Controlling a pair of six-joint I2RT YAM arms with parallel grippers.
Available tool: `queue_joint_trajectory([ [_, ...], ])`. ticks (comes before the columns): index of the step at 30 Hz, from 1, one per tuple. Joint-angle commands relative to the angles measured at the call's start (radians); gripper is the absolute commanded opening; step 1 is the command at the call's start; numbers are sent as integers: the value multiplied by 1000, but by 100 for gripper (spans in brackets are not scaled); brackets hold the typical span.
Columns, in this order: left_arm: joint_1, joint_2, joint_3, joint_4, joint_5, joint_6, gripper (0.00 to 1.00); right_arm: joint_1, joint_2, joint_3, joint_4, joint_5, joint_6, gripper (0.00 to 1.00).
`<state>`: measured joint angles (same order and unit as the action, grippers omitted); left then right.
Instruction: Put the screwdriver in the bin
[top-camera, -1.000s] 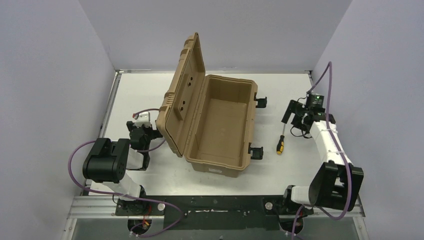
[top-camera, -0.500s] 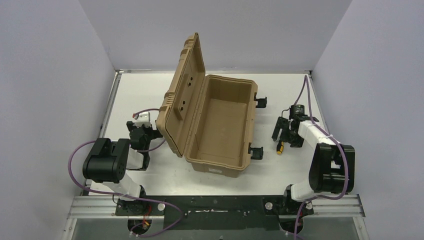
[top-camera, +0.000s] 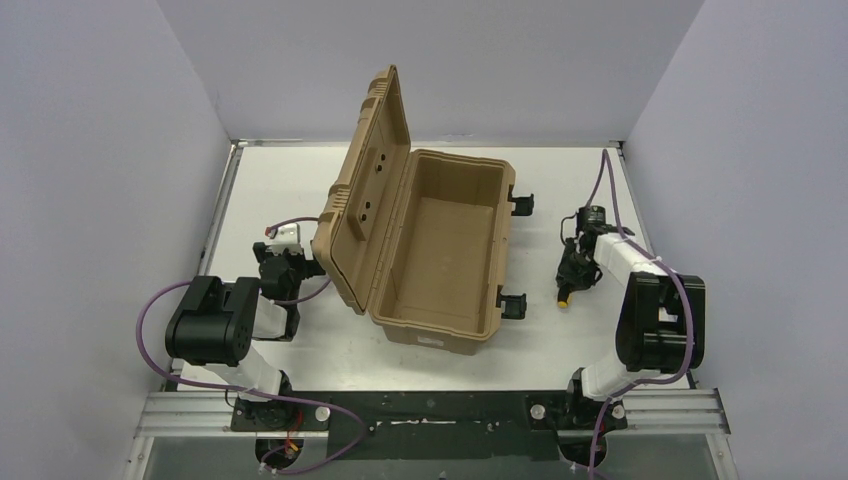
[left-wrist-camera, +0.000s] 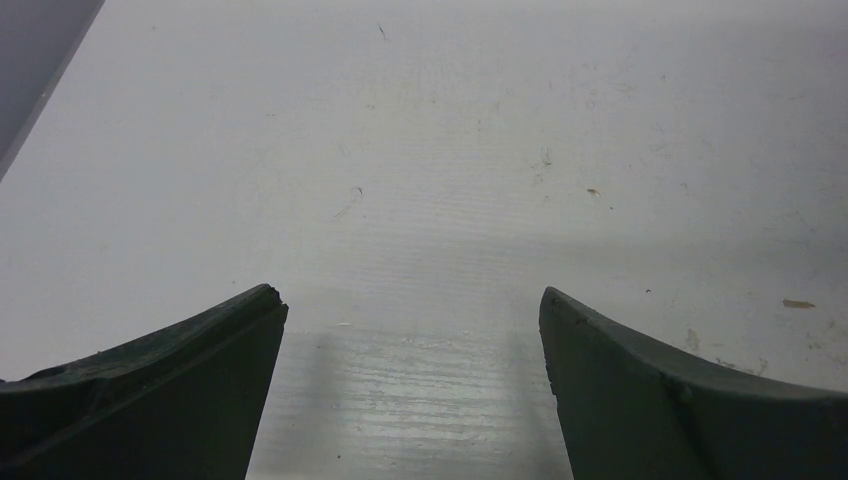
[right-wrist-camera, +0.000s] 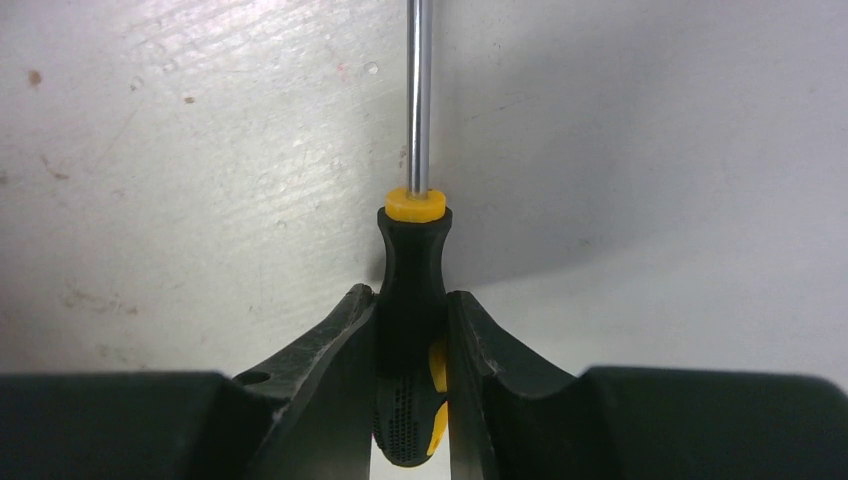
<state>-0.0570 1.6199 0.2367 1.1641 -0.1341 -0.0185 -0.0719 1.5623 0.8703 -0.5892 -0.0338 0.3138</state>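
1. screwdriver (right-wrist-camera: 410, 270): black-and-yellow handle with a bright metal shaft that runs toward 12 o'clock in the right wrist view. It sits at 3 o'clock of the bin, outside it, near the closer black latch (top-camera: 512, 303). It is low at the white surface (top-camera: 290, 180); whether it rests there or is just lifted cannot be told.
2. bin (top-camera: 432, 336): tan hard case, open, with the ribbed lid (top-camera: 365, 185) standing up along its 9 o'clock long side.
3. right tool (right-wrist-camera: 410, 300): clamped on the screwdriver's handle, one finger touching each side.
4. left tool (left-wrist-camera: 410, 300): fingers spread wide, only bare surface showing between them. It is at 9 o'clock of the bin, just beside the lid.
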Motion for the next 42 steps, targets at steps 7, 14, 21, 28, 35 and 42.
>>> queue_joint_trajectory([
  [7,3,-8,16,49,4,-7,97,13,-151,476,-368,-20,-29,0],
  [14,2,-8,15,50,5,-7,97,245,-128,799,-442,-18,146,0],
  [21,2,-8,16,51,5,-6,97,601,-12,806,-306,83,283,0],
  [28,2,-9,16,51,5,-7,97,727,166,669,-125,67,312,0],
  [35,2,-9,15,49,5,-7,97,762,332,587,-31,53,326,0],
  [42,2,-9,15,49,5,-7,97,775,375,484,42,78,372,0],
])
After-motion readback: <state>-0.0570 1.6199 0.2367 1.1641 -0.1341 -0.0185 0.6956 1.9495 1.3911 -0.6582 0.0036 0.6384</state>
